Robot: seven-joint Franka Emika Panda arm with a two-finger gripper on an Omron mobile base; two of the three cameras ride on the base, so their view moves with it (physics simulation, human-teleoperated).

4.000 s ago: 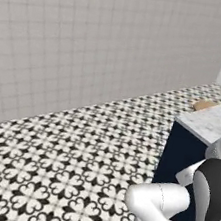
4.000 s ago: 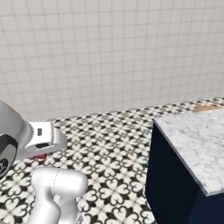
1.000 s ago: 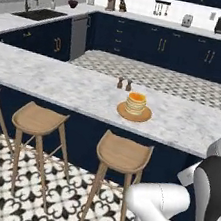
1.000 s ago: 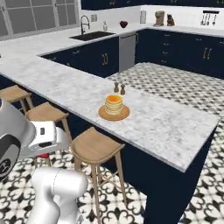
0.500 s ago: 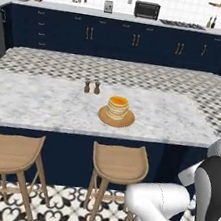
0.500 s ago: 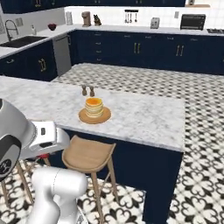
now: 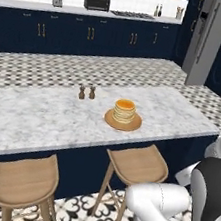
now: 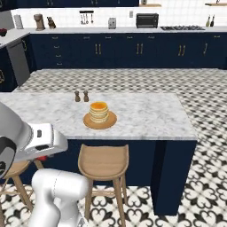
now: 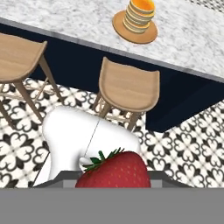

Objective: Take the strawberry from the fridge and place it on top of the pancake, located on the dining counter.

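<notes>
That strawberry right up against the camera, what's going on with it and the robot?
The robot's tool is shut on the strawberry, carrying it low, in front of the dining counter. The pancake, a small stack on a round wooden plate, waits on the counter with nothing on top yet. Two wooden stools stand between the robot and the counter. The fridge is off to the right.

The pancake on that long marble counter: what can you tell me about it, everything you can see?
The pancake is really a short stack of round tan cakes, their edges showing as layers, with a glossy orange-yellow top. It stands upright and level on a flat round wooden plate a little wider than itself, which lies on the white-grey marbled dining counter near its front edge, above a wooden stool. Two small dark shakers stand apart behind it. Nothing else touches it and nothing lies on top yet.
</notes>
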